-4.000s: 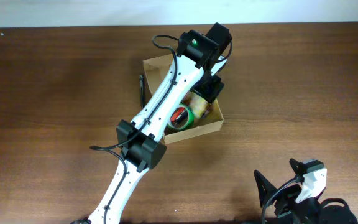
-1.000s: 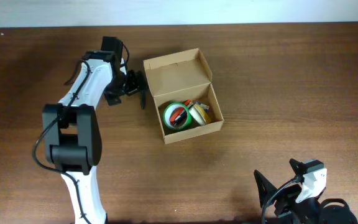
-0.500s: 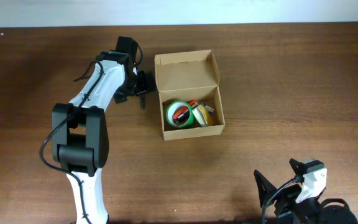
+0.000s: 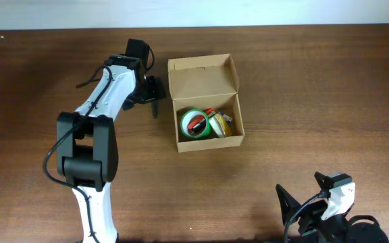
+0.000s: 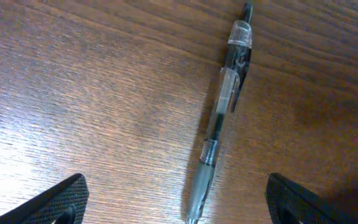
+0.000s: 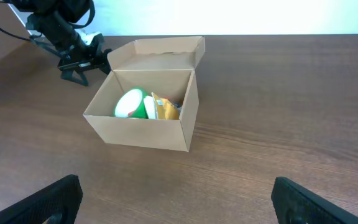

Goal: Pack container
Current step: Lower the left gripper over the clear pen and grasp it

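Since four seconds ago the left gripper (image 4: 151, 91) has come off the container (image 4: 204, 74), and that box has turned straight. Nearest, the right gripper (image 6: 179, 200) is held high, its jaws wide apart and holding nothing. The container stands mid tabletop (image 4: 316, 101), lid up, a green tape roll (image 4: 194, 123) inside. By its far left corner, the left gripper's jaws spread over a pen (image 5: 219, 124), not touching it.

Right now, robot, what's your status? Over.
Left pincer open over the pen. Right pincer open, empty. Container lid up, green tape roll inside. Nothing blocking.
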Motion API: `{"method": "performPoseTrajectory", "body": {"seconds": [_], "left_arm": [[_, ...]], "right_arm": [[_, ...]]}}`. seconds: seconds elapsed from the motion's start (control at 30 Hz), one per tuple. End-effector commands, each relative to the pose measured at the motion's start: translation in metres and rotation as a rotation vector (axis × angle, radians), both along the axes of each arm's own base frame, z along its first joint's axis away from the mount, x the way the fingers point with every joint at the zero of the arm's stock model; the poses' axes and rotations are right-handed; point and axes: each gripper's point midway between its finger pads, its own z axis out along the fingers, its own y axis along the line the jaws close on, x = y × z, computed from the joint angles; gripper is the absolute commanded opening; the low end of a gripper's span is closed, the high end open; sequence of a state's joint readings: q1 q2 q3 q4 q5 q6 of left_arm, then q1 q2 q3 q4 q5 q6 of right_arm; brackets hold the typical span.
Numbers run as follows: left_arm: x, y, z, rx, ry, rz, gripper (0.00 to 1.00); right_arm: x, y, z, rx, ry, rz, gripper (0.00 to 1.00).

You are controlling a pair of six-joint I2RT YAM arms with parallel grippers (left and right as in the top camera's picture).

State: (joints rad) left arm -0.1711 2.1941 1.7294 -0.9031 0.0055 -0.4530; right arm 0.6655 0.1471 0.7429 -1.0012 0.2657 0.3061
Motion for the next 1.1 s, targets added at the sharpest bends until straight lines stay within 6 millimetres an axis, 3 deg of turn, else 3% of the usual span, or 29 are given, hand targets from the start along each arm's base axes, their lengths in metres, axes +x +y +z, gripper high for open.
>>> {"method": "performPoseTrajectory", "body": {"seconds": [0.0,0.33,0.37,0.53,0.83,1.0,1.07], "left_arm": [[-0.005,0.006,-0.017,0.032,0.036,-0.021,0.91],[-0.015,0.005,-0.043,0.049,0.104,-0.138,0.89],[-0.015,0.005,-0.043,0.052,0.105,-0.155,0.84],[-0.016,0.006,-0.043,0.065,0.108,-0.209,0.75],[-0.019,0.014,-0.044,0.110,0.122,-0.206,0.38],[-0.019,0.014,-0.044,0.110,0.122,-0.205,0.04],[-0.019,0.014,-0.044,0.110,0.122,-0.205,0.02]], "right_arm": [[0.001,-0.003,0.002,0.003,-0.011,-0.014,0.99],[0.001,-0.003,0.002,0.003,-0.011,-0.014,0.99],[0.001,-0.003,0.002,0.003,-0.011,-0.014,0.99],[0.001,-0.003,0.002,0.003,-0.011,-0.014,0.99],[0.001,-0.003,0.002,0.003,-0.011,-0.014,0.99],[0.001,-0.003,0.002,0.003,-0.011,-0.014,0.99],[0.001,-0.003,0.002,0.003,-0.011,-0.014,0.99]]}}
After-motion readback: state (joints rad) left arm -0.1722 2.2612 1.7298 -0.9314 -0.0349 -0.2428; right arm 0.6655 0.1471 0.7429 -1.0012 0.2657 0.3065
